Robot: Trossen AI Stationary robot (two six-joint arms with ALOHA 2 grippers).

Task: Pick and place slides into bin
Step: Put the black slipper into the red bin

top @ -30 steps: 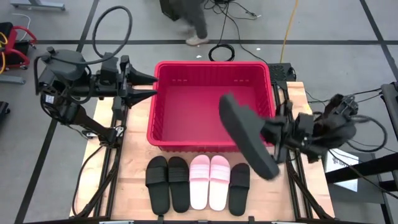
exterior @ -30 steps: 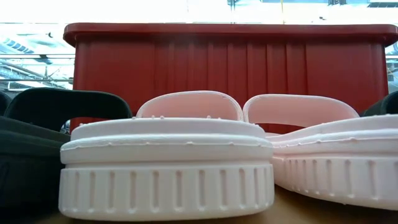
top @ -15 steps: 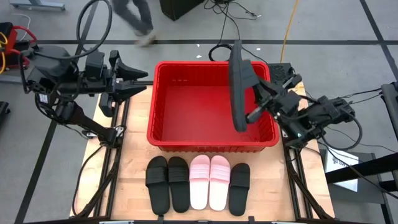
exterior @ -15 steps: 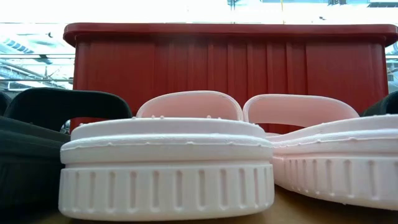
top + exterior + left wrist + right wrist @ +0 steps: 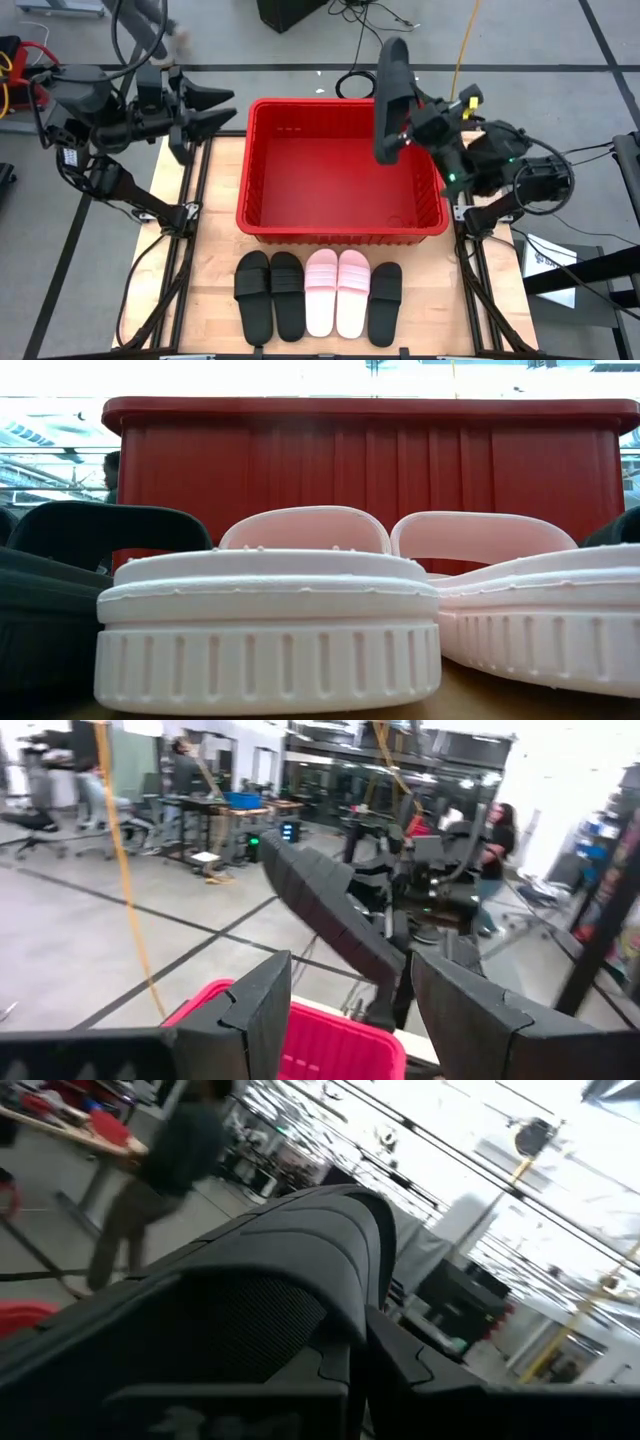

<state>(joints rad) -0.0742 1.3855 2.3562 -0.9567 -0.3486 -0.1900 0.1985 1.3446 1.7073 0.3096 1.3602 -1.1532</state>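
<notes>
The black slide (image 5: 390,100) has risen over the bin's (image 5: 262,140) far corner, clamped in right jaws; left jaws wide.

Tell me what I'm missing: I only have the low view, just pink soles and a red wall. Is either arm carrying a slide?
Observer: Yes. The right gripper is shut on a black slide, held on edge above the far right corner of the bin.
Operator: And the left arm?
Observer: The left gripper is open, holds nothing, and sits off the bin's far left corner.
Operator: Anything inside the bin?
Observer: From above, the visible floor looks bare.
Operator: How many slides wait on the table?
Observer: Five in a row: two black, two pink, one black.
</notes>
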